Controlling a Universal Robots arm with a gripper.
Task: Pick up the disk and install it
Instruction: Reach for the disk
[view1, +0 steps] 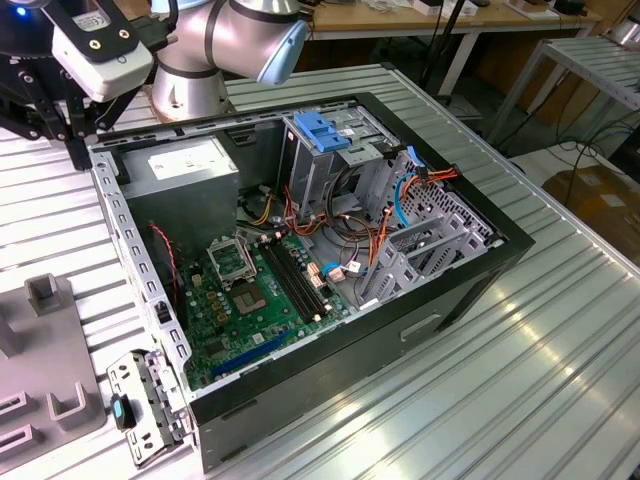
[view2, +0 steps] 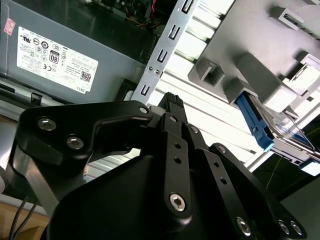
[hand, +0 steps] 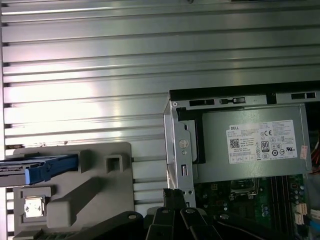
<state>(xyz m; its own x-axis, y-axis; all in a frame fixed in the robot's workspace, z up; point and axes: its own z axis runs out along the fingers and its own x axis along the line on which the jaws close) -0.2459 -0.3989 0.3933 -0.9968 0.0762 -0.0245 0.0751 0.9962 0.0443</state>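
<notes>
Gripper (view2: 170, 100), closed and empty, hangs over the computer case (view1: 120, 215) rim, ten o'clock in the exterior view. Disk (hand: 45, 167) sits slotted in the grey fixture (hand: 100, 195), with bare ribbed table (hand: 150, 50) between.

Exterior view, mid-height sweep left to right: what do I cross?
Grey fixture → perforated case wall → motherboard → front drive cage → bare table.
</notes>
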